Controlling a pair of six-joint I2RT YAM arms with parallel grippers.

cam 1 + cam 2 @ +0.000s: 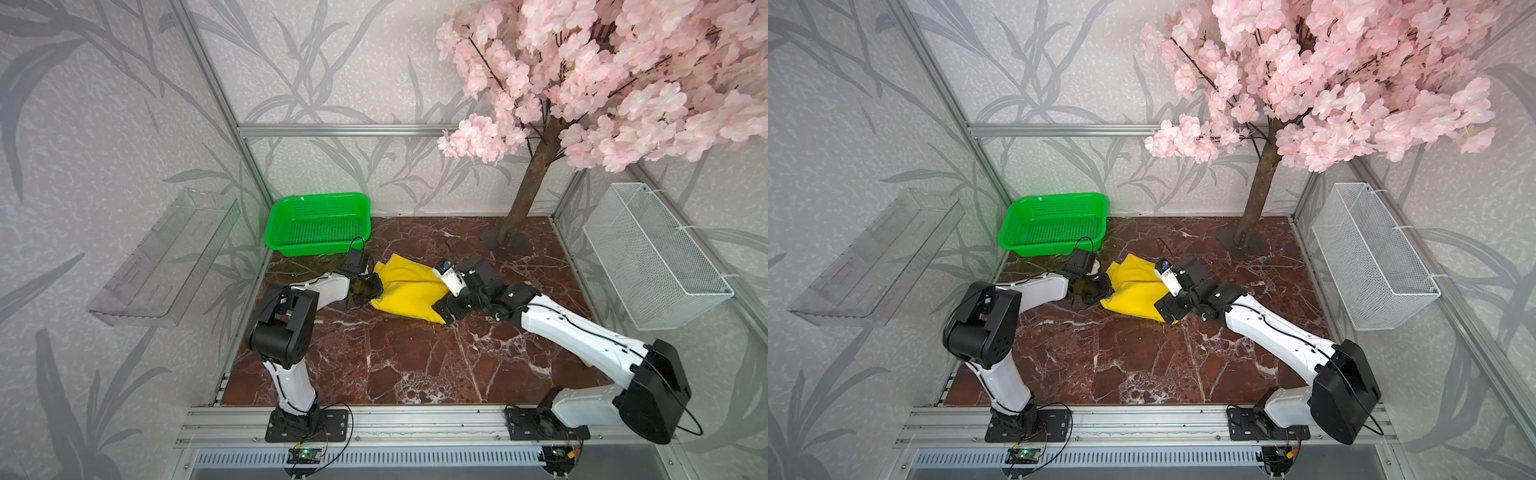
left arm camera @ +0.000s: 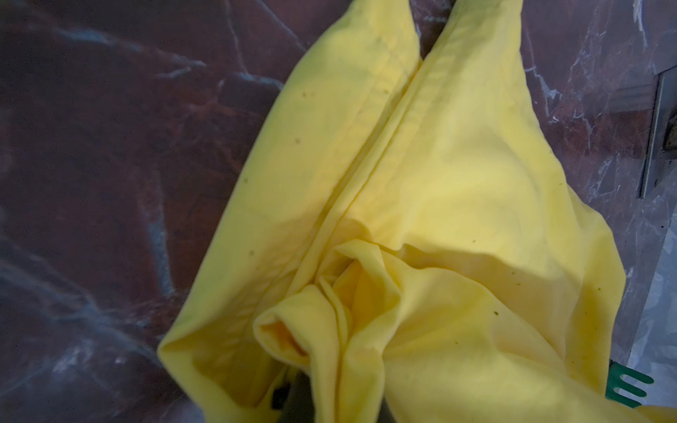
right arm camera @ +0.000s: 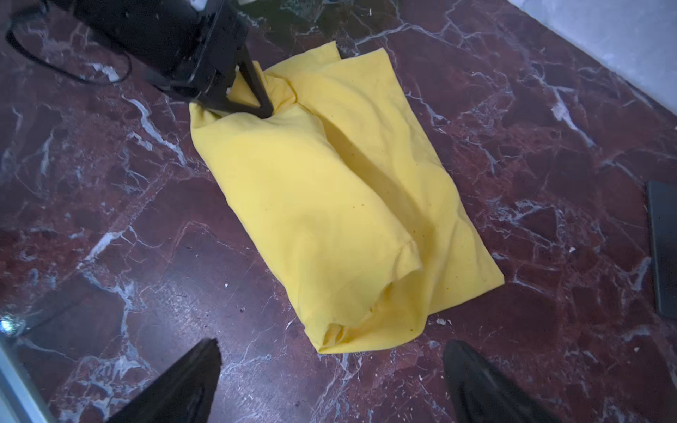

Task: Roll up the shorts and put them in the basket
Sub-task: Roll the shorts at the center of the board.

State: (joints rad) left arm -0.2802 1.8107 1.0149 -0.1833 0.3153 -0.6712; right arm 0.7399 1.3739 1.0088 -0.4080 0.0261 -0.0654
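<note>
The yellow shorts (image 1: 409,291) (image 1: 1138,293) lie folded into a long narrow bundle on the marble tabletop between my two arms. My left gripper (image 1: 371,286) (image 1: 1106,286) is shut on the bunched end nearest the green basket. The right wrist view shows its black fingers (image 3: 256,99) pinching that fabric. In the left wrist view the gathered cloth (image 2: 439,183) covers the jaws almost entirely. My right gripper (image 3: 331,344) (image 1: 442,298) stands open at the opposite end of the shorts (image 3: 329,201), fingers wide apart well above the table with nothing between them.
A green basket (image 1: 318,222) (image 2: 626,384) sits at the back left, close behind the left gripper. The blossom tree's base plate (image 1: 505,241) stands at the back right. A white wire basket (image 1: 656,257) hangs on the right wall, a clear shelf (image 1: 166,257) on the left.
</note>
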